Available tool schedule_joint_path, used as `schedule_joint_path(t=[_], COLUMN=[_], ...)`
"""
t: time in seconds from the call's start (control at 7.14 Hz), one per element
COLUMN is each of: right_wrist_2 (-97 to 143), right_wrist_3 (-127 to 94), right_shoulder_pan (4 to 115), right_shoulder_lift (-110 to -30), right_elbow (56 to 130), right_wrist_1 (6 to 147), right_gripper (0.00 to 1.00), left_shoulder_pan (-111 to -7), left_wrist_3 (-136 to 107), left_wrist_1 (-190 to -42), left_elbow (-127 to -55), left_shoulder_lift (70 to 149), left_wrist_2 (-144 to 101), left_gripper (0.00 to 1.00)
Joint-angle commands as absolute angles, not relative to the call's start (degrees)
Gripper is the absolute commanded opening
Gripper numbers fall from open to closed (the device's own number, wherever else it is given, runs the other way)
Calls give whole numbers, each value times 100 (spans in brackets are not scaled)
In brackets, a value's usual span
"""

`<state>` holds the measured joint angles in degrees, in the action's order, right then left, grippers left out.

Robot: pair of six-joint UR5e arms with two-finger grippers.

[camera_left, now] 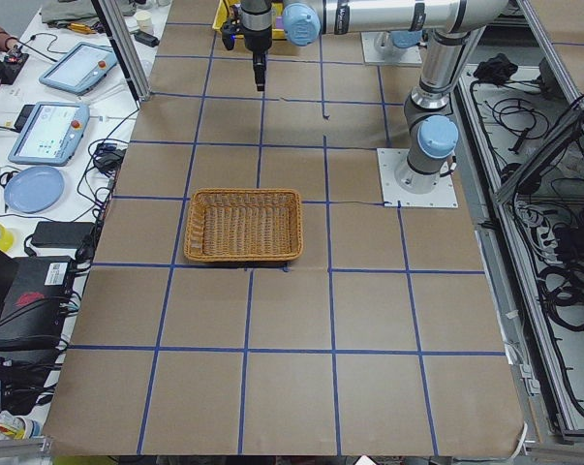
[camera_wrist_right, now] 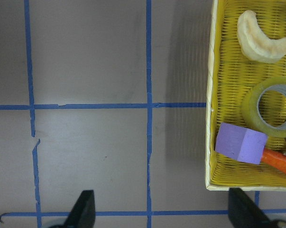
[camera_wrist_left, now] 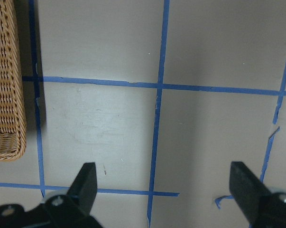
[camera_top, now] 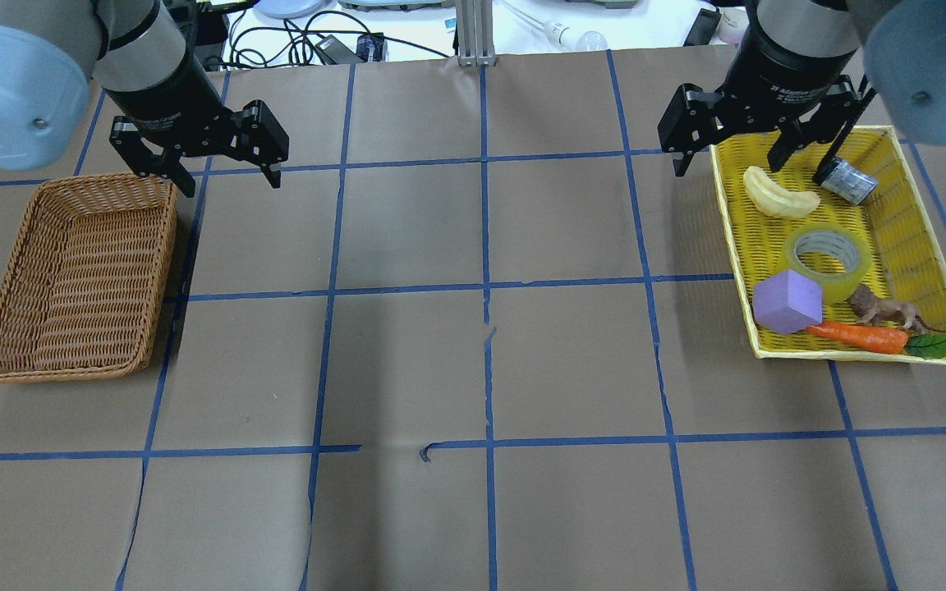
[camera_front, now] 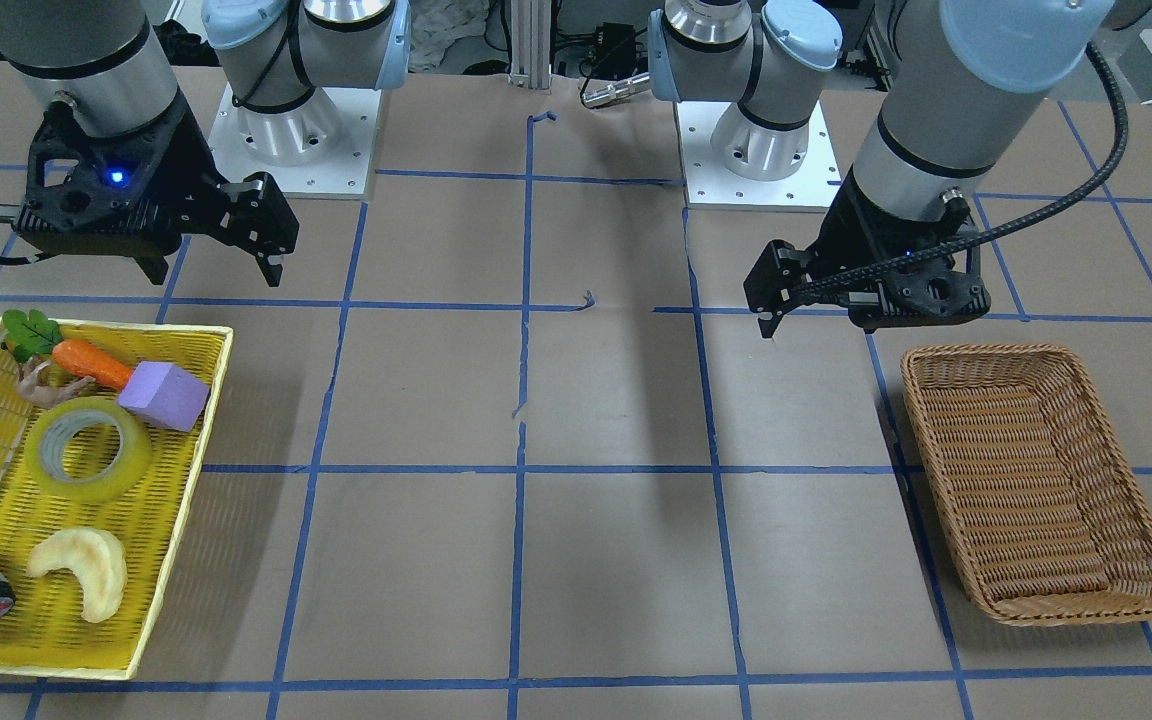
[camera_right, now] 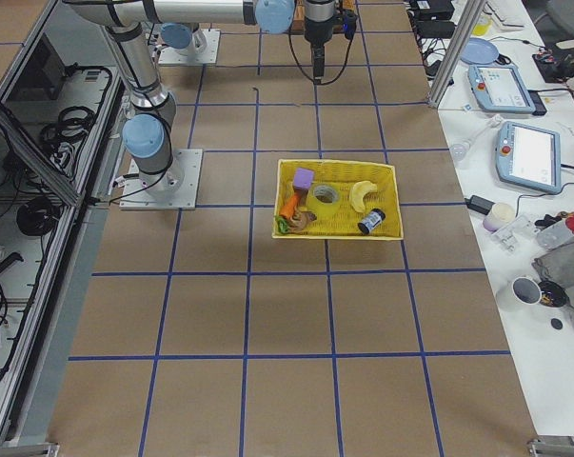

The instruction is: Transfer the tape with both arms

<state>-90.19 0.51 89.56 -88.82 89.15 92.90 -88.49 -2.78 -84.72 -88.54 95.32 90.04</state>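
Note:
The tape [camera_top: 828, 261], a yellow translucent roll with a grey-white core, lies flat in the yellow tray [camera_top: 732, 246] at the table's right side. It also shows in the front view [camera_front: 88, 448] and the right wrist view [camera_wrist_right: 271, 107]. My right gripper [camera_top: 727, 164] is open and empty. It hovers over the tray's far left corner, apart from the tape, and also shows in the front view [camera_front: 211, 272]. My left gripper [camera_top: 231, 182] is open and empty, hovering beside the wicker basket [camera_top: 79, 179]; its open fingers [camera_wrist_left: 86, 175] show over bare table.
The tray also holds a purple block [camera_top: 787, 301], a carrot [camera_top: 859, 335], a small toy animal [camera_top: 884, 310], a pale crescent piece [camera_top: 778, 195] and a small grey cylinder [camera_top: 847, 180]. The wicker basket [camera_front: 986, 352] holds nothing. Blue tape lines grid the brown table.

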Motion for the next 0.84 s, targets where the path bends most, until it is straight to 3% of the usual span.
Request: schedule_joint_path(t=[0.0, 0.7], right_wrist_2=[-9026, -9053], right_wrist_3=[53, 70], right_shoulder_pan=[8956, 8947], right_shoulder_lift=[-8886, -8895], right_elbow=[8895, 8860], right_wrist_1=[9272, 9255], right_gripper=[100, 100], left_shoulder_pan=[-8851, -8868], left_wrist_3=[-255, 114], left_wrist_1=[-8402, -8394], left_elbow=[-8851, -8921], left_shoulder_lift=[9493, 9466], left_wrist_2=[8974, 8983], left_gripper=[100, 100])
